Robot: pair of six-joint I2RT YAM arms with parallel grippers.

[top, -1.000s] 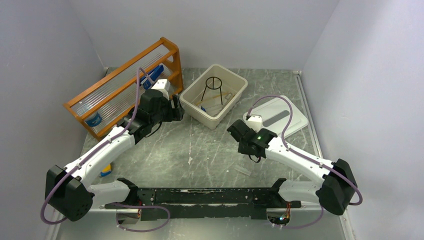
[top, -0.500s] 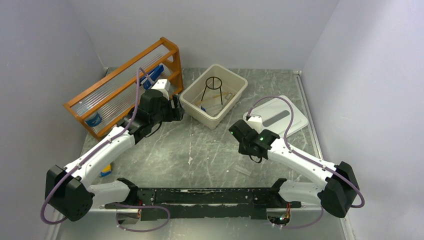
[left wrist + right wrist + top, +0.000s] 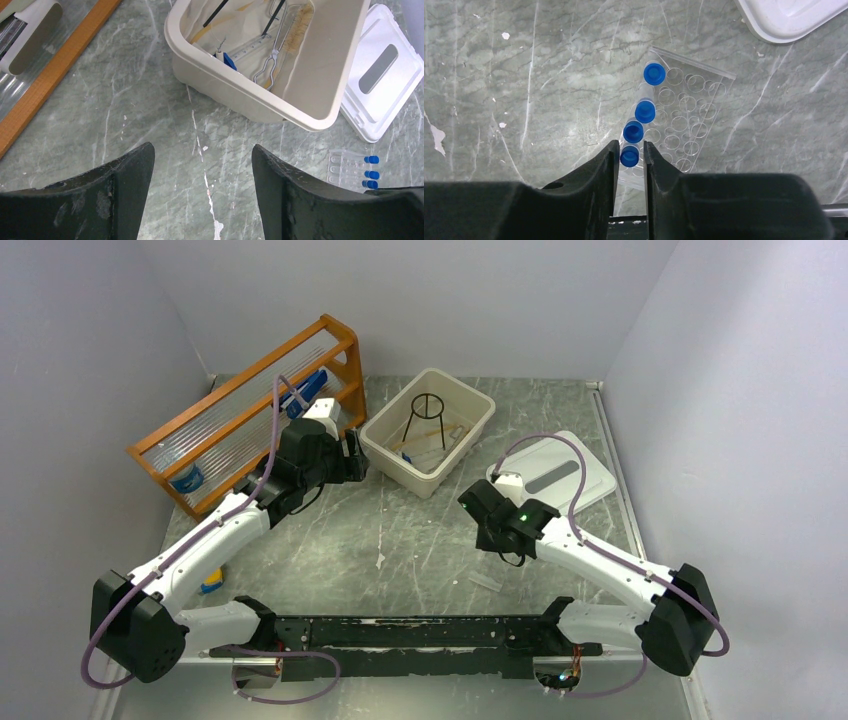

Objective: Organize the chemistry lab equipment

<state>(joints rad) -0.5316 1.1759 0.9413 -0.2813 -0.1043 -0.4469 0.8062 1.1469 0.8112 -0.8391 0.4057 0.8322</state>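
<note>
**A:** What's moved?
**B:** The left end effector [image 3: 201, 150] stays spread wide near the beige tub [image 3: 240, 95]. The right arm [image 3: 600, 560] has edged over the blue-capped vials [image 3: 639, 115], in their clear tray [image 3: 689, 120] on the desk [image 3: 524, 75].
**A:** Gripping?
**B:** The right end effector [image 3: 629, 144] sits nearly together astride one cap; can't tell. Pickup looks next.

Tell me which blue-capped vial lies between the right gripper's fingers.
The vial lowest in the right wrist view: its cap sits between the fingers of the right gripper; the other three lie beyond it.
</note>
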